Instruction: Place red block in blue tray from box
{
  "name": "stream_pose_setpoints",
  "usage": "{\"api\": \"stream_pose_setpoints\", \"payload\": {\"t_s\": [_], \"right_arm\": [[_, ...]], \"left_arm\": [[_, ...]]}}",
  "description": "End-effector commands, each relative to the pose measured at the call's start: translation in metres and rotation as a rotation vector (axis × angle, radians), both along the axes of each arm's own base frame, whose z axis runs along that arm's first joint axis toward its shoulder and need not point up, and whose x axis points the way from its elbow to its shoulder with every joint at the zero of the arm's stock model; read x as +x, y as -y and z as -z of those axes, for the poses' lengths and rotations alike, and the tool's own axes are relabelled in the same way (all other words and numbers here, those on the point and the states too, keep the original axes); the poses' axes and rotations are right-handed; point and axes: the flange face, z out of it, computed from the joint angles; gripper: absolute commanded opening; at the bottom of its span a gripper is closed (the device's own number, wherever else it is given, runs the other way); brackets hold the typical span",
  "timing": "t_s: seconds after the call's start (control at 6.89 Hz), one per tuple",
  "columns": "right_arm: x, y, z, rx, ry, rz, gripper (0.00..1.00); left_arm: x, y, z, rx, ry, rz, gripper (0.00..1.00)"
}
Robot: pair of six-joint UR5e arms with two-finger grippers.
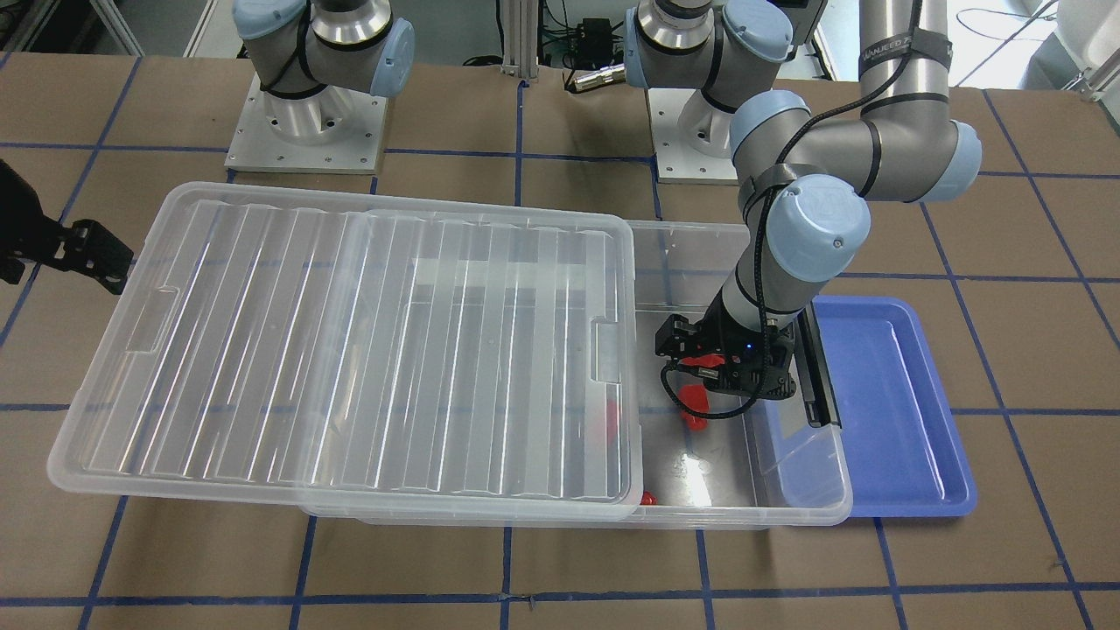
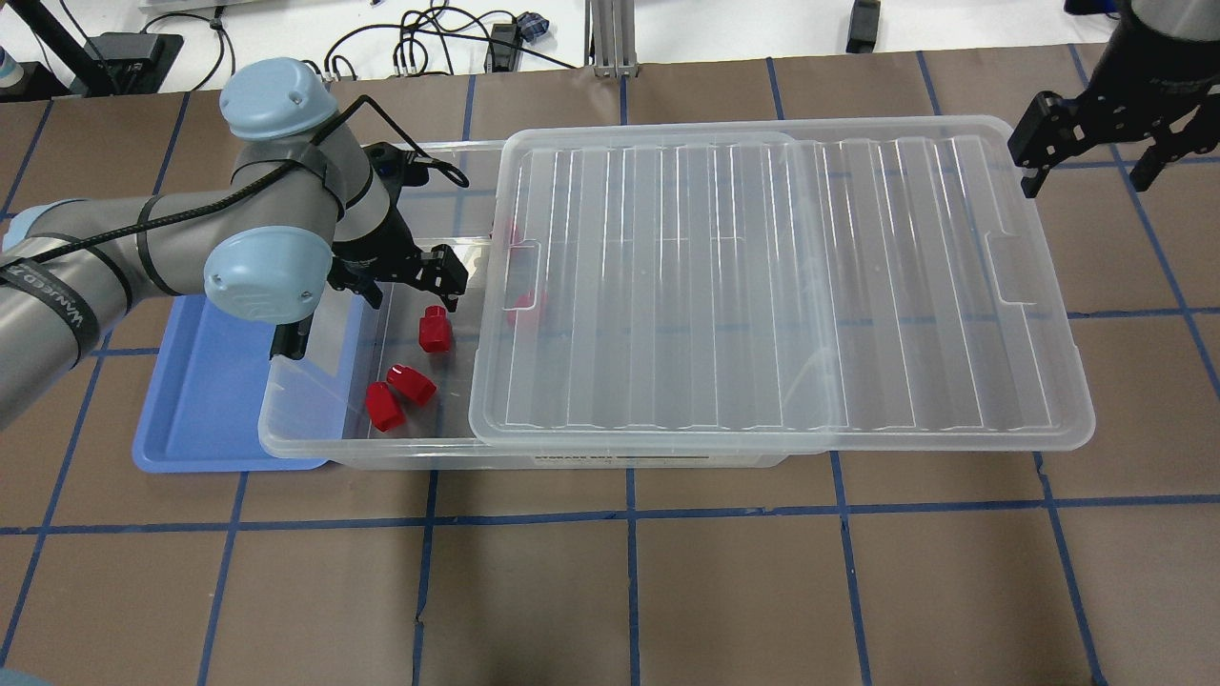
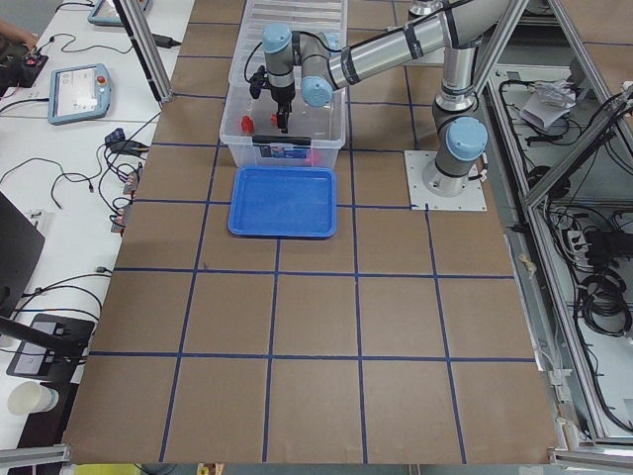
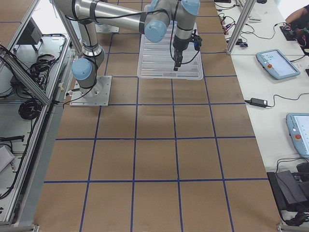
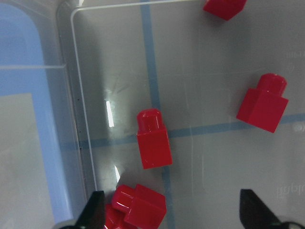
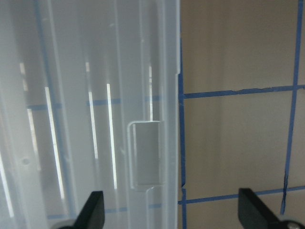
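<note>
Two pincers, both spread wide: the left pincer (image 5: 172, 213) hangs inside the box (image 2: 400, 455) above a red block (image 5: 153, 144), the right pincer (image 6: 172, 213) over the lid (image 6: 71, 119) end.

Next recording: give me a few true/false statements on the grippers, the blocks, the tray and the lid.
1. The left gripper is open over loose red blocks inside the box. True.
2. One block already lies in the blue tray. False: the tray holds none; the visible blocks are all in the box.
3. The lid fully covers the box. False: it is slid aside, leaving the end by the tray open.
4. The right gripper is open and holds nothing. True.
</note>
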Motion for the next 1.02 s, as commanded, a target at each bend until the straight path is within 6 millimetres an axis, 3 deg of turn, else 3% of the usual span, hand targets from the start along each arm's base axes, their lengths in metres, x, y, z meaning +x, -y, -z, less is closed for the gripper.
{"api": "stream_pose_setpoints", "payload": {"t_s": [0.0, 0.15, 0.29, 0.58, 0.87], "right_arm": [[0.077, -0.023, -0.044, -0.054, 0.043, -0.029, 1.0], [0.115, -0.034, -0.035, -0.042, 0.036, 0.005, 1.0], [0.13, -0.044, -0.036, -0.06, 0.034, 0.086, 1.0], [0.137, -0.052, -0.022, -0.06, 0.033, 0.1, 1.0], [0.138, -0.05, -0.024, -0.095, 0.034, 0.101, 1.0]], "left_arm": [[0.0, 0.003, 0.011, -0.009, 0.002, 0.029, 1.0], [0.0, 0.0, 0.026, 0.005, 0.002, 0.014, 1.0], [0.007, 0.004, 0.04, 0.013, -0.002, -0.021, 1.0], [0.007, 0.0, 0.06, 0.038, -0.009, -0.079, 1.0], [0.007, 0.005, 0.075, 0.037, -0.009, -0.077, 1.0]]}}
